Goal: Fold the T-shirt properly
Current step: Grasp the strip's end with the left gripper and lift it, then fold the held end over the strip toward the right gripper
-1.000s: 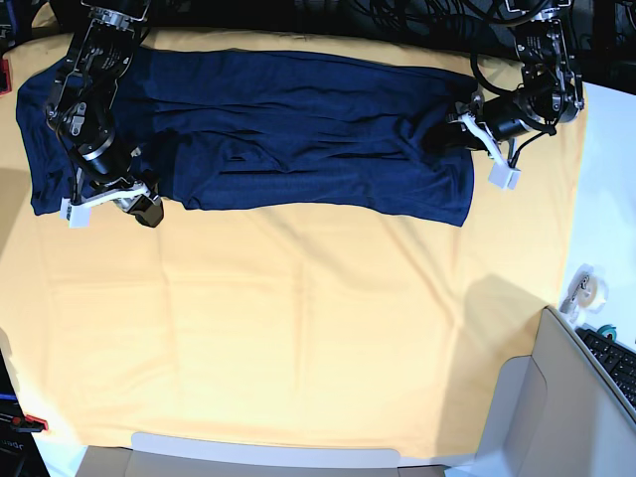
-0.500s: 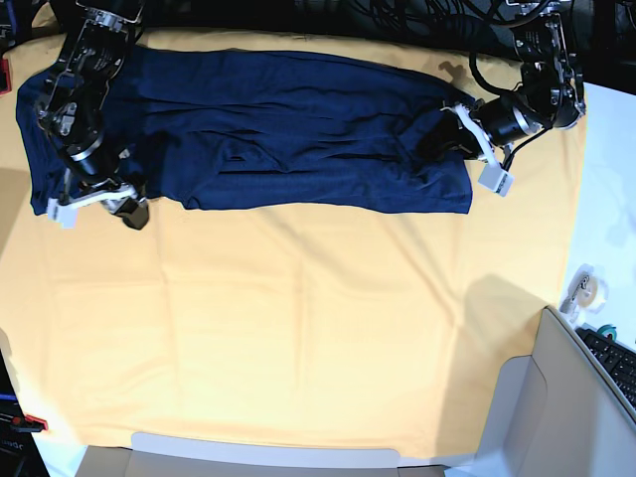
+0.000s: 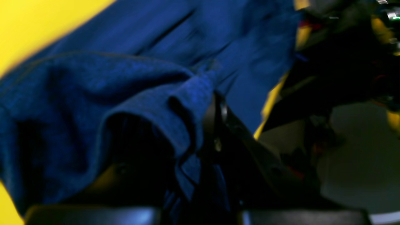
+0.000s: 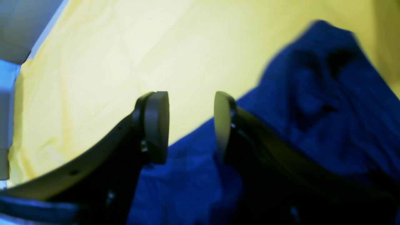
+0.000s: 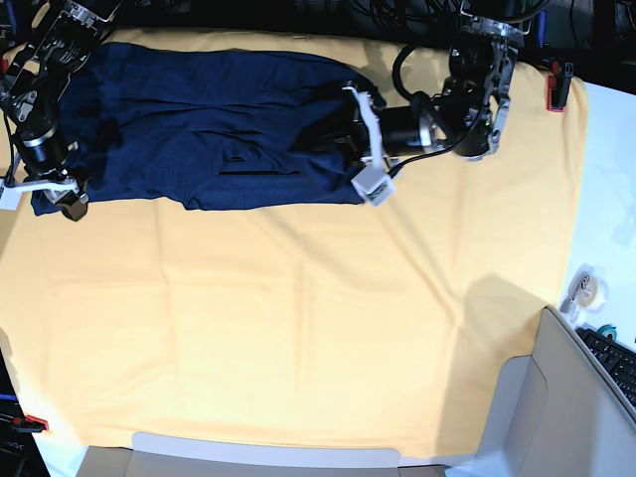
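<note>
Base view: wrinkled navy T-shirt (image 5: 209,119), right end bunched in pinching left hand (image 5: 360,149); right hand (image 5: 45,194) spread.

The T-shirt (image 3: 131,103) is blurred and drapes over the left gripper (image 3: 215,125), hiding one finger.

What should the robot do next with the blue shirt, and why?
Probably keep carrying the fold across. The left pincer grips a bunch of the T-shirt mid-fold, short of the far end, where the right pincer sits open.
</note>
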`<state>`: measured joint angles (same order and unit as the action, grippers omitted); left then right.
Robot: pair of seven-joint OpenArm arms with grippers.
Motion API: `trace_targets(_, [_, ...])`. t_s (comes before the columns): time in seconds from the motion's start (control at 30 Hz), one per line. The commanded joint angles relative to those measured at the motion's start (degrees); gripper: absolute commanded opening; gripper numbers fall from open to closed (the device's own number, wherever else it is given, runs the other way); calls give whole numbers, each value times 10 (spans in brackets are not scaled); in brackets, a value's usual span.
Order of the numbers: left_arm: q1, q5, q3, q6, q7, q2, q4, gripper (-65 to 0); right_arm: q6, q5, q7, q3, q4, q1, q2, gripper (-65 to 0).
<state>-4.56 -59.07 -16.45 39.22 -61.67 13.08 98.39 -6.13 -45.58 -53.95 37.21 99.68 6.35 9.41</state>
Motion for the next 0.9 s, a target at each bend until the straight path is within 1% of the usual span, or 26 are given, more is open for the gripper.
trace_targets(0.0, [13, -12, -13, -8, 17, 3, 7, -650, -6, -10, 12, 2, 13, -7, 7, -410])
trace_targets(0.07, [32, -12, -40, -37, 26, 3, -6, -650, -6, -10, 12, 2, 13, -6, 7, -410])
trace_targets(0.1, [43, -12, -55, -45, 33, 3, -15, -650, -6, -10, 12, 2, 13, -4, 7, -410])
trace_targets(0.2, [72, -12, -100, -49, 57, -5, -44, -650, -6, -10, 12, 2, 13, 1, 14, -410])
trace_targets(0.3, [89, -12, -129, -65, 71, -13, -78, -650, -6, -10, 12, 2, 13, 1, 14, -410])
trace_targets(0.57, [106, -12, -196, -66, 91, -18, -92, -650, -6, -10, 12, 2, 13, 2, 14, -410])
trace_targets(0.7, [107, -8, -199, -67, 91, -37, -97, -650, -6, -10, 12, 2, 13, 2, 14, -410])
trace_targets(0.87, [115, 45, -200, -67, 89, -69, -123, -650, -6, -10, 12, 2, 12, 2, 13, -410])
